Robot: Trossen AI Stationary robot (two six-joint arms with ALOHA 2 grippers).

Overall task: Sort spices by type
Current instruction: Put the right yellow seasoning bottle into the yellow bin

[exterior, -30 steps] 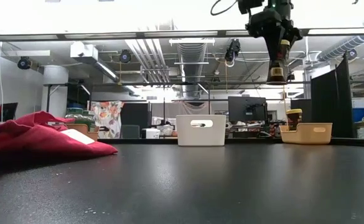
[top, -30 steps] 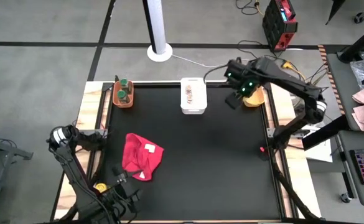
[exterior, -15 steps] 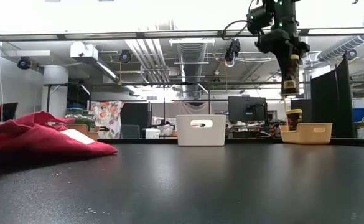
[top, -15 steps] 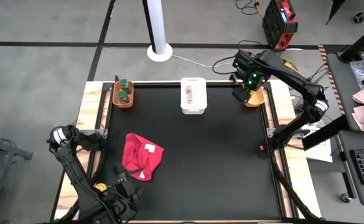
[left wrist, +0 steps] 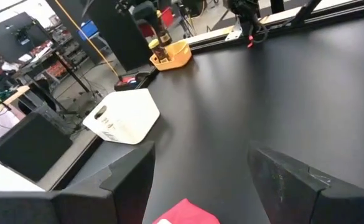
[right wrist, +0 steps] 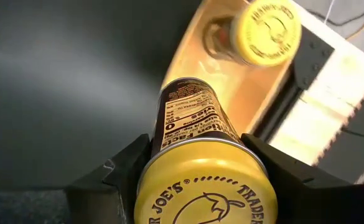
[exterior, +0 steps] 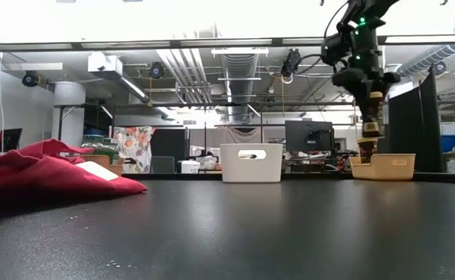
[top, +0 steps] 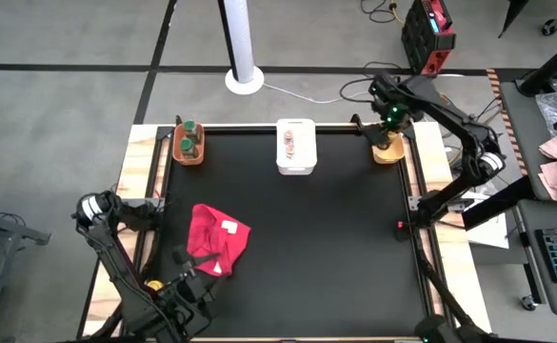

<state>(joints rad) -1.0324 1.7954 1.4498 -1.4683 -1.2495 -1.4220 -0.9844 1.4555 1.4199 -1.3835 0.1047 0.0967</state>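
Yellow bin [right wrist: 256,93] holds one yellow-lidded jar [right wrist: 266,30].

right gripper [exterior: 372,124] carried jar [right wrist: 191,130] lower, over yellow bin [exterior: 383,166].

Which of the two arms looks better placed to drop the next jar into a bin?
The right. Its tool is shut on a yellow-lidded spice jar just above the yellow bin. The left tool waits open at the table's near edge.
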